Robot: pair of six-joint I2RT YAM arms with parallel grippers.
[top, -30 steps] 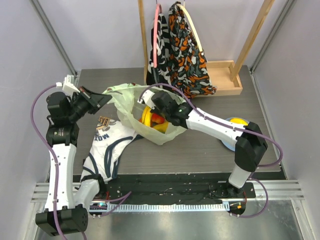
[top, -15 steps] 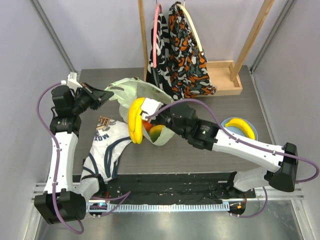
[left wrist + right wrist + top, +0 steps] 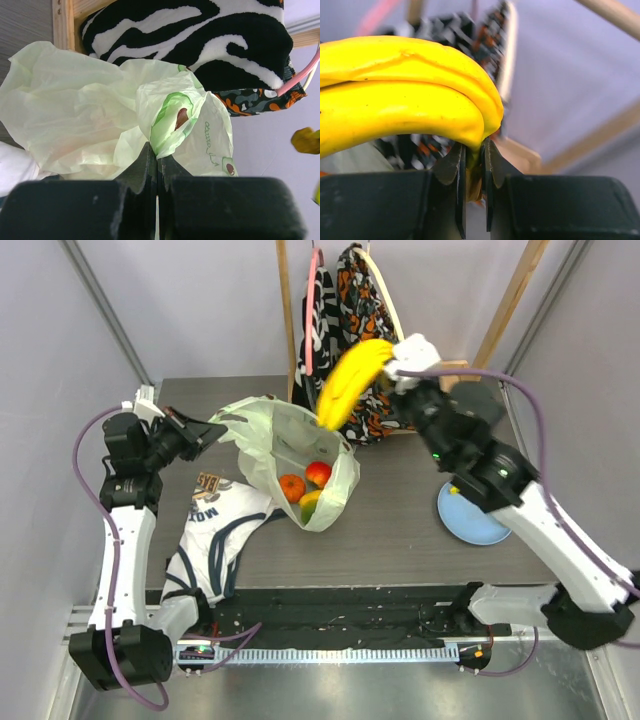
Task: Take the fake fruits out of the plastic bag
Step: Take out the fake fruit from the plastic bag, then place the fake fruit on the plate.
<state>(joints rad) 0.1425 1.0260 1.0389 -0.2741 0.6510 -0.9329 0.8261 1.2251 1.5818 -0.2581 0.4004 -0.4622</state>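
The right gripper (image 3: 393, 362) is up high, in the upper middle of the top view. Its two fingers squeeze one end of the banana (image 3: 352, 382). The banana hangs in the air, out of the bag (image 3: 262, 435). It sits above the bag's open mouth in the picture and in front of the hanging cloths (image 3: 372, 310). It does not touch the bag. In the right wrist view the banana fills the upper left, and the dark fingers pinch its end at the bottom middle.

The left gripper (image 3: 208, 428) is on the left side of the top view. It pinches the top left edge of the bag. In the left wrist view its two dark fingers meet at the bottom middle, with a fold of the thin bag caught between them.

The bag sits in the middle of the dark table (image 3: 400, 530) with its mouth open. Inside are an orange ball (image 3: 291, 487), a red ball (image 3: 319, 473) and a yellow-green piece (image 3: 309, 502), all close together.

A blue plate (image 3: 470, 525) lies on the table at the right, partly under the right arm. A white shirt (image 3: 215, 535) with dark stripes lies at the lower left, right beside the bag.
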